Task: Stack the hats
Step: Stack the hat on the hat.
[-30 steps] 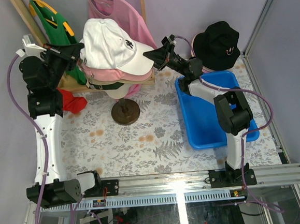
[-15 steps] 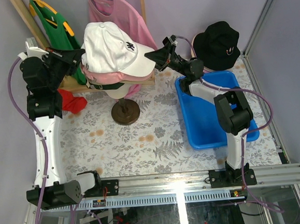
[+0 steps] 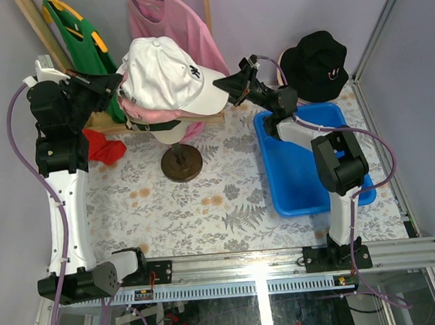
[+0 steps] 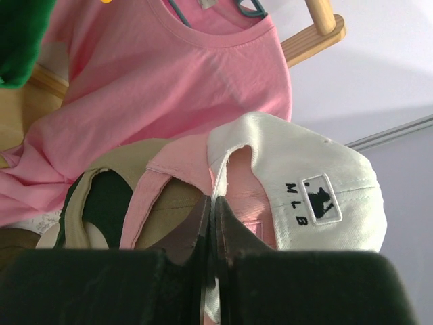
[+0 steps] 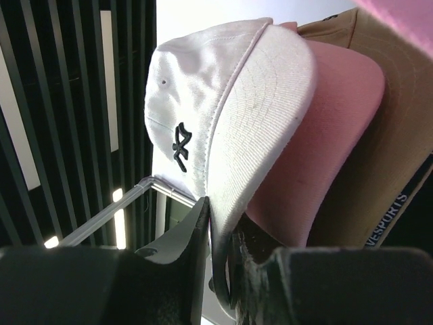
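White cap [image 3: 167,72]: light, floppy cloth, stiff brim [image 5: 260,95] as best hold. Left gripper [image 4: 211,210] pinched tight on rear edge. Right gripper [image 5: 218,230] straddles brim; clamped or loose, cannot tell.

Floral table [image 3: 205,201]: blue bin [image 3: 302,178], round stand base [image 3: 182,164].

The white cap [image 3: 162,76] bears a black logo [image 3: 188,65]; pink cap [image 4: 177,166], tan cap [image 4: 125,159], black bucket hat [image 3: 315,64].

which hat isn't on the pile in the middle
The black fabric bucket hat, alone at the far right beyond the blue plastic bin; the white baseball cap, pink cap and tan cap are piled at centre.
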Action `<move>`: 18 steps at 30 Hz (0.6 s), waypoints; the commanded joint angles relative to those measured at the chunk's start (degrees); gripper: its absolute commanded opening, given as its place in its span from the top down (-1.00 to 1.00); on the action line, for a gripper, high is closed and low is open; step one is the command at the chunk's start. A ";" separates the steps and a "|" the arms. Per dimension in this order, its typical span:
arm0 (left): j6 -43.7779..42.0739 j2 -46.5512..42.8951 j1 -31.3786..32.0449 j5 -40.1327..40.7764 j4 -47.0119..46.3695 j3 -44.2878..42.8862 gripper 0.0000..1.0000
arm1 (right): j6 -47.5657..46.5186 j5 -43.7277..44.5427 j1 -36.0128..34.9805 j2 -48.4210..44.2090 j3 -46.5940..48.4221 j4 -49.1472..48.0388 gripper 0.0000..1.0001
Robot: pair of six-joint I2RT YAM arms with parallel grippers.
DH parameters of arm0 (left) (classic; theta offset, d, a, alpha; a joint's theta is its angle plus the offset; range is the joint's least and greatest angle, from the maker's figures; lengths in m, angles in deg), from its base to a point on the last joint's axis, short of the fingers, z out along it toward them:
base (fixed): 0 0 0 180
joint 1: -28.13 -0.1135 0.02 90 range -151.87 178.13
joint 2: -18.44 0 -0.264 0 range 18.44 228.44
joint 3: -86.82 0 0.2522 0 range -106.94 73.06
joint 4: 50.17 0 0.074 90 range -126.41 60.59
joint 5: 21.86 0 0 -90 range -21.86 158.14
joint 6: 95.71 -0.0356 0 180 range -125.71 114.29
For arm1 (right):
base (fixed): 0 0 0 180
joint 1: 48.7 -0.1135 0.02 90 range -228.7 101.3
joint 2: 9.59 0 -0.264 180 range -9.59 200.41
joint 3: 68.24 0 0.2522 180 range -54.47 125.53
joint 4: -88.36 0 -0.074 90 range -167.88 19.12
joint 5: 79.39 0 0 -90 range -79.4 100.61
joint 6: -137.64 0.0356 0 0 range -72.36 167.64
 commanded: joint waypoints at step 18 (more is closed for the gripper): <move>-8.27 -0.53 0.02 8.15 11.55 -8.87 1.00 | 7.34 -4.48 1.76 -6.53 1.77 9.58 0.58</move>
